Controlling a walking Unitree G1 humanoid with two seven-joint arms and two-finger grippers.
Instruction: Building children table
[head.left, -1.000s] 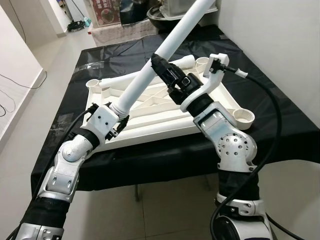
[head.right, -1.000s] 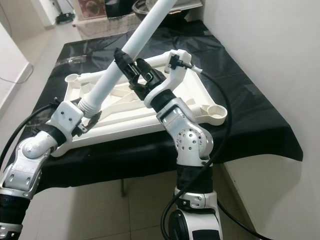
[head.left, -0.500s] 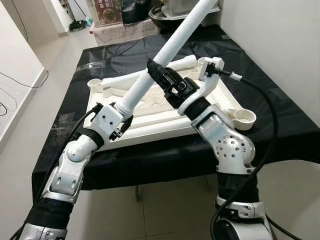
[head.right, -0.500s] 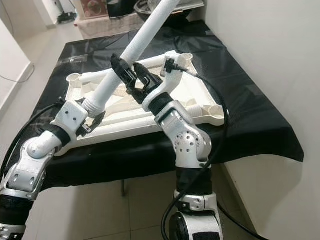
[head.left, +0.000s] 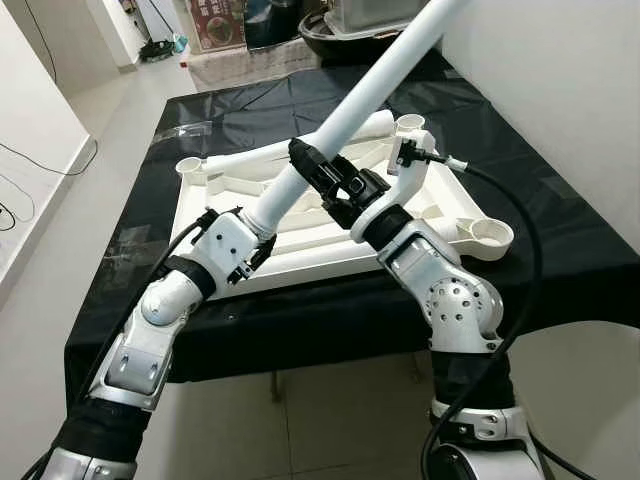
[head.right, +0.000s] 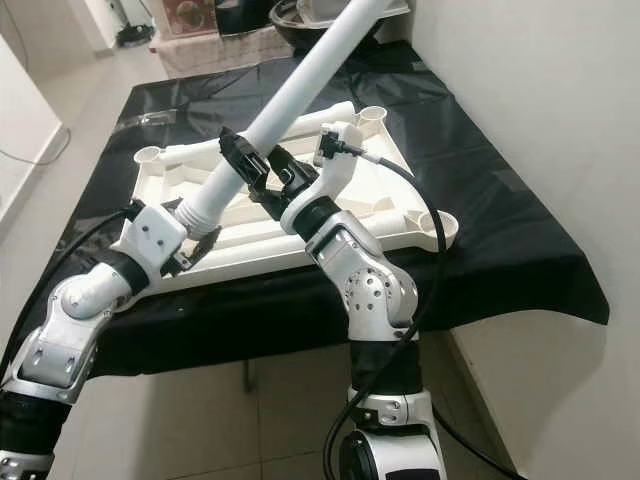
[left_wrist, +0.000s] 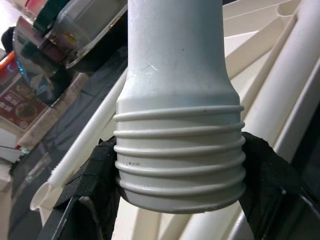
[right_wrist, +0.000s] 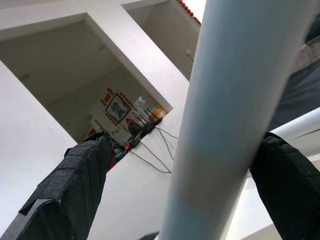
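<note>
A long white table leg (head.left: 370, 85) slants up from the near left to the far right over the upturned white table top (head.left: 330, 262). My left gripper (head.left: 258, 232) is shut on the leg's threaded end (left_wrist: 180, 165), with a black pad (left_wrist: 95, 175) on either side of it. My right gripper (head.left: 314, 172) sits a little higher on the same leg. It straddles the leg (right_wrist: 225, 125) open: one finger (right_wrist: 70, 185) stands clear of it, the other lies against it.
The table top rests on a table under a black cloth (head.left: 250, 105). A second white leg (head.left: 250, 160) lies across its far side, and round corner sockets (head.left: 490, 235) face up. A white wall runs close on the right; tiled floor lies left and in front.
The leg's upper end has swung to the right. My right gripper sits lower along it, nearer the left gripper, which has moved slightly right over the table top's edge.
</note>
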